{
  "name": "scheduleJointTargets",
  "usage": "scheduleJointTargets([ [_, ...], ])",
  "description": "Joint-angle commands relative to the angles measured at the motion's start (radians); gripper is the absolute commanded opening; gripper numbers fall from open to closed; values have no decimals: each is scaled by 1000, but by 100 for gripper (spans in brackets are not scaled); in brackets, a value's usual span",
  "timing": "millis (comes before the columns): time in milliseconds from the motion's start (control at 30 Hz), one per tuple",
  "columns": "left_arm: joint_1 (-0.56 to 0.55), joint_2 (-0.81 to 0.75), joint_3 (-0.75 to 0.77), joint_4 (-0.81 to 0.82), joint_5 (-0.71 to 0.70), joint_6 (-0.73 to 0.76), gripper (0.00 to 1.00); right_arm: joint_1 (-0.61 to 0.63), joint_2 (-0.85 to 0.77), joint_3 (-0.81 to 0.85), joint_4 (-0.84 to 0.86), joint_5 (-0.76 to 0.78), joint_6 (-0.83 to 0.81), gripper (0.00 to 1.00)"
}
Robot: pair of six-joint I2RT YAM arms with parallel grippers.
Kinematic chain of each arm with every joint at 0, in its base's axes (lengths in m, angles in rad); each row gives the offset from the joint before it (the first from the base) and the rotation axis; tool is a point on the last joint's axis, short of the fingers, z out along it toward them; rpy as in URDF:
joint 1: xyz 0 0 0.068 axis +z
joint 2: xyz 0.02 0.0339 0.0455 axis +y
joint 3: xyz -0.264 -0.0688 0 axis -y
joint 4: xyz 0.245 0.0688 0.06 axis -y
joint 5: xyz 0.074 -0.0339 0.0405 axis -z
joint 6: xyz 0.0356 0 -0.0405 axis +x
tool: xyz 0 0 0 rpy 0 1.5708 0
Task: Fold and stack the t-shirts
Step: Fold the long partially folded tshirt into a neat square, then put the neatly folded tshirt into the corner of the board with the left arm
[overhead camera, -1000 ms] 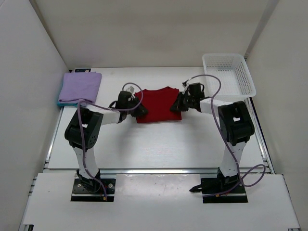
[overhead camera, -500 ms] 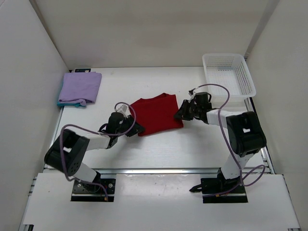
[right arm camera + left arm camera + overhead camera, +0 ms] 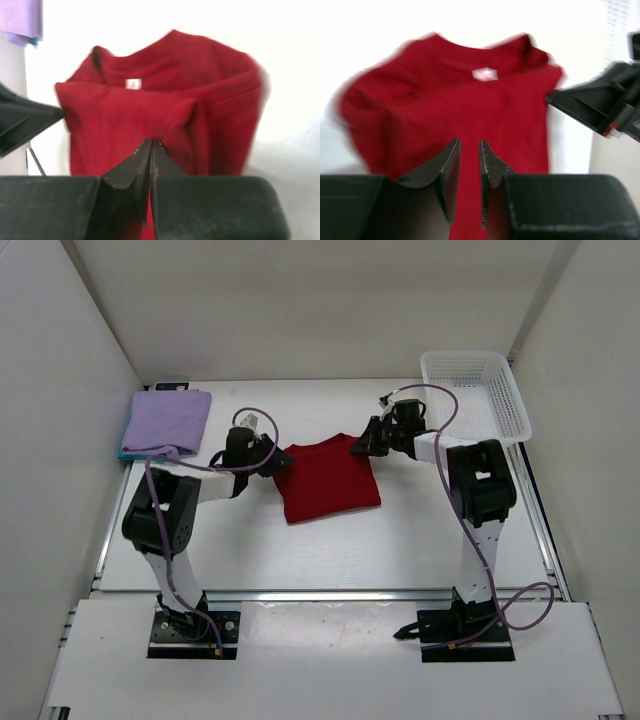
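**Top view.**
- Left end effector (image 3: pixel 275 460): at the far-left corner of the red t-shirt (image 3: pixel 330 485).
- Right end effector (image 3: pixel 362 444): at the far-right corner of the same shirt.
- Red t-shirt: folded to a rough rectangle, mid-tabletop (image 3: pixel 330 550), between the two arms.
- Lavender t-shirt (image 3: pixel 168 418): folded, far-left corner, lying on the teal-blue t-shirt (image 3: pixel 127 447), of which only an edge shows.
- White mesh basket (image 3: pixel 470 354): far right, well apart from the shirts.

**Left wrist view.**
- Left end effector (image 3: pixel 470 155): jaws drawn to a narrow slit with red cloth visible beyond it. This reads as an empty gripper above the shirt.
- Neck label (image 3: pixel 485 74): visible at the collar on the far side. The picture is blurred.

**Right wrist view.**
- Right end effector (image 3: pixel 150 150): clenched, with the red cloth lying below the tips. This suggests an empty grip.
- A corner of lavender cloth shows at upper left.

**Handling, as judged.**
- The shirt is light, soft and limp, not fragile, and will sag and slide out of its fold if carried by one point.
- Best taken at two outer corners through all layers, kept taut between the arms, then laid flat on the lavender stack.
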Motion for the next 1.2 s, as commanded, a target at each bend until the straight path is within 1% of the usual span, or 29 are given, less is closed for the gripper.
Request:
scheduleJointTargets([
  [0,51,82,50,-65,40,11,30,-22,72,98,-69,-29,-29,0],
  [100,96,123,23,-31,54,-10,30,-44,105,102,-70,-15,-31,0],
  [200,128,90,-61,68,74,-36,30,-56,97,83,-50,-25,-25,1],
  [233,128,65,-86,79,83,-44,30,-59,100,88,-54,-20,-25,0],
  [267,122,32,-101,102,84,-41,33,-56,97,98,-71,-25,-31,0],
  [367,121,-42,-133,93,86,-29,44,-33,65,125,-79,-29,-39,1],
  [400,133,-79,-150,119,77,-38,59,-21,56,137,-108,-34,-43,7],
  [433,133,-114,-173,128,65,-33,96,-13,34,144,-109,-41,-42,15],
  [467,139,-134,-183,113,65,-6,99,-7,14,149,-116,-35,-48,19],
  [500,134,-159,-181,66,33,13,98,4,-5,151,-116,-31,-54,28],
  [533,136,-166,-183,17,13,46,99,10,-36,142,-120,-28,-54,30],
  [567,133,-188,-193,7,2,66,99,11,-73,137,-117,-23,-56,36],
  [600,127,-202,-204,-8,2,74,99,19,-93,111,-103,-8,-51,39],
  [667,121,-202,-209,-60,-9,120,99,30,-186,22,-50,-3,-21,41],
  [700,108,-193,-201,-113,-15,149,99,28,-231,-6,-12,3,-11,41],
  [733,87,-183,-204,-159,-55,160,99,36,-254,-62,27,-3,9,42],
  [800,55,-167,-186,-189,-95,189,99,31,-356,-182,94,-6,61,42],
  [867,0,-134,-151,-242,-115,206,97,39,-429,-281,172,0,81,43],
  [933,-36,-81,-124,-258,-136,215,92,37,-515,-355,203,3,95,45],
  [967,-50,-68,-120,-257,-147,211,91,39,-536,-386,203,7,99,43],
  [1000,-54,-49,-115,-243,-140,203,88,37,-570,-400,217,6,102,44],
  [1100,-90,27,-118,-131,-81,143,76,37,-637,-473,216,12,93,44],
  [1133,-102,59,-106,-111,-74,134,66,39,-650,-486,223,9,93,44],
  [1167,-114,94,-101,-61,-54,102,50,39,-671,-510,237,6,99,45],
])
